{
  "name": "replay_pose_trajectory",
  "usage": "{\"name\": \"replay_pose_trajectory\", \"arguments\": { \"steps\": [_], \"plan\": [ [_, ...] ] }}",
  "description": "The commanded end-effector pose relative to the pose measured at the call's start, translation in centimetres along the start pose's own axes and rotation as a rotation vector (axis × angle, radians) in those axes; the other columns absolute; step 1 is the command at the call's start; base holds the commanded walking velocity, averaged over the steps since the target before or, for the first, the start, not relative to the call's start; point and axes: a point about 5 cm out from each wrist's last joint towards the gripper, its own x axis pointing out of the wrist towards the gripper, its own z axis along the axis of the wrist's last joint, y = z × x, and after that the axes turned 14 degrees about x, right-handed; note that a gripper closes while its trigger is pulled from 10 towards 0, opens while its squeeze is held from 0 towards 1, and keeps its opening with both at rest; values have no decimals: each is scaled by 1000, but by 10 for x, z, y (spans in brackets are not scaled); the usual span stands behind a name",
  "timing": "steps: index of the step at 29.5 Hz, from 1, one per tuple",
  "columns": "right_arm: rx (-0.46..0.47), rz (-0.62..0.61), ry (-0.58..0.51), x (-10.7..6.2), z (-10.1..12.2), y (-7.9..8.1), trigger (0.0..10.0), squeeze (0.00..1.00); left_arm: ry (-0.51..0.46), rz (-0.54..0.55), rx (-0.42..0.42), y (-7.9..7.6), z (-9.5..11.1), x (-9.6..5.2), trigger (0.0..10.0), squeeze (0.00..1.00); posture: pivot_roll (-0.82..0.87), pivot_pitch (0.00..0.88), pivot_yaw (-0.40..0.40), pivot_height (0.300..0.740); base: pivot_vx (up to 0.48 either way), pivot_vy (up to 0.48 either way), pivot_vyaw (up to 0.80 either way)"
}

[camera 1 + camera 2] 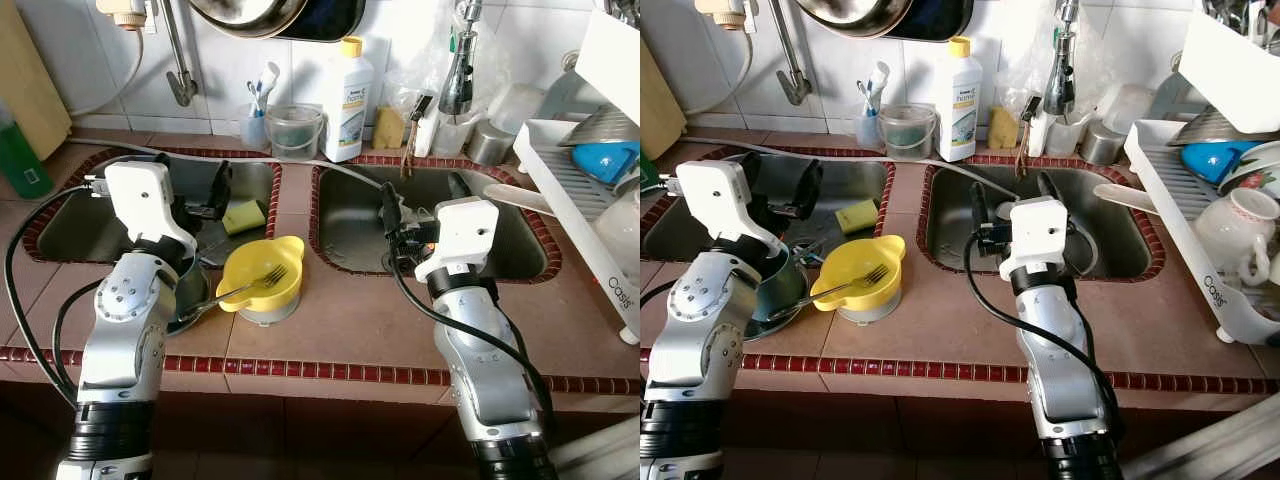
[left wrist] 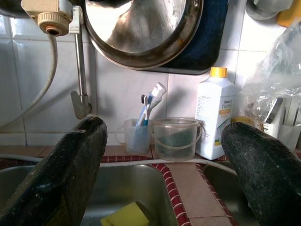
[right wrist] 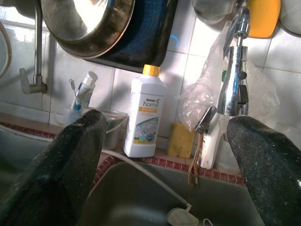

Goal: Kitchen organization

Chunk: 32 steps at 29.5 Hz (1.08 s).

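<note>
Left eye view: my left gripper (image 1: 200, 190) hangs wide open and empty over the left sink basin (image 1: 70, 225), the yellow bowl (image 1: 262, 275) with one fork (image 1: 245, 285) just beside it. My right gripper (image 1: 425, 200), equally spread and empty, hovers over the right basin (image 1: 520, 250). Beyond stands one white bottle (image 3: 146, 115) reading "home".

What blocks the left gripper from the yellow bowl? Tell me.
Nothing visible. The left gripper is open above the left sink. The yellow bowl, with a fork resting in it, sits on the counter between the sinks, just toward the robot, with open space between them.
</note>
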Motion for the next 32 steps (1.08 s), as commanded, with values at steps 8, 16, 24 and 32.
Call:
{"name": "replay_pose_trajectory", "arguments": {
  "steps": [8, 16, 24, 32],
  "plan": [
    [-13, -8, -4, -1, 1, -4, 10000, 0, -9, -53, 39, -1, 2, 5, 10000, 0, -215, 0, 18, 740, 0, 0, 0],
    [-22, -20, 1, -5, 1, -7, 10000, 0, 19, -43, 79, 16, 0, -4, 10000, 0, -216, 0, 21, 740, 0, 0, 0],
    [-13, -10, 10, -3, -2, -5, 10000, 0, 44, 9, 52, 10, -7, -10, 10000, 0, -194, 0, 5, 740, 0, 0, 0],
    [-13, -9, 11, -1, -2, -6, 10000, 0, 33, 2, 46, 11, -6, -12, 10000, 0, -187, 6, 3, 740, 0, 0, 0]
  ]
}}
